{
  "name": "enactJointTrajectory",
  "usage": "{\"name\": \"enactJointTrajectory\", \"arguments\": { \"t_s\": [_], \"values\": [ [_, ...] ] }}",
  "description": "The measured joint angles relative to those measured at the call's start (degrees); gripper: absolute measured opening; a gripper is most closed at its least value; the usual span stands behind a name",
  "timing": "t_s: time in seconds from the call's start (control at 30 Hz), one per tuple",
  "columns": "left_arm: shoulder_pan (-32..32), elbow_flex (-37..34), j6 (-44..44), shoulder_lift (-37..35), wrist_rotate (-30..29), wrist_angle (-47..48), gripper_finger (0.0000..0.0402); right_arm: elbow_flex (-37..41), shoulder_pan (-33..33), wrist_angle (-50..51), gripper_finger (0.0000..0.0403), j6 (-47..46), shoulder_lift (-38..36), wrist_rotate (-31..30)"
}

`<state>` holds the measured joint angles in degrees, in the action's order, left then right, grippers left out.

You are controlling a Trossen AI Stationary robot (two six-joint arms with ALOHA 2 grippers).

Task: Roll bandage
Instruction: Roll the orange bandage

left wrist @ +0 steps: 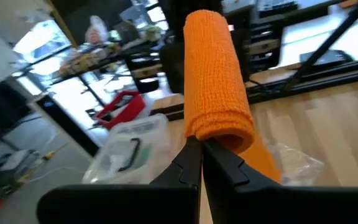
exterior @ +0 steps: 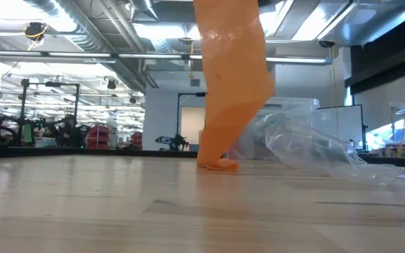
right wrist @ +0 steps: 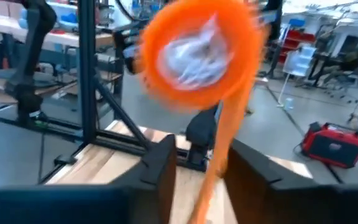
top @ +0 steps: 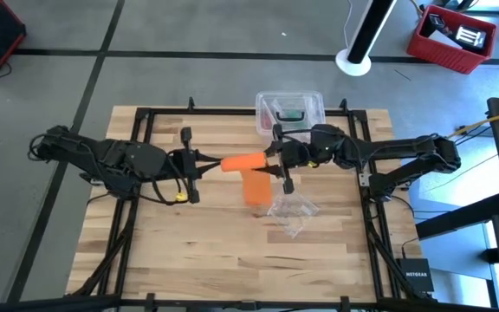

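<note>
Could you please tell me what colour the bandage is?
The bandage is bright orange throughout, with a knitted ribbed texture; the left wrist view shows it best.

Bright, even light from ceiling strip lamps (exterior: 167, 31) fills the room; shadows on the wooden table (top: 197, 243) are faint. In the right wrist view the bandage (right wrist: 197, 53) is smeared by motion blur. In the left wrist view the background behind the bandage is soft, windows glaring white.
</note>
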<state>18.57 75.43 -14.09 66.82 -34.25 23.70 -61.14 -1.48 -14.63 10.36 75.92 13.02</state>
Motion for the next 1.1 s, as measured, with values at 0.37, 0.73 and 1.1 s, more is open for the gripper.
{"name": "enactJointTrajectory", "arguments": {
  "t_s": [0.37,0.73,1.1],
  "values": [
    [0.4,0.0,2.4,1.0,18.5,-3.3,0.0000,0.0,0.0,-0.2,0.0005,10.5,0.5,-5.5],
    [-0.8,0.0,2.7,4.2,17.4,-1.1,0.0000,0.0,2.4,-3.3,0.0003,15.3,0.5,-6.4],
    [-1.8,0.0,12.8,4.4,14.0,13.1,0.0017,0.0,2.2,10.5,0.0104,10.4,0.5,-15.5]
  ]
}}
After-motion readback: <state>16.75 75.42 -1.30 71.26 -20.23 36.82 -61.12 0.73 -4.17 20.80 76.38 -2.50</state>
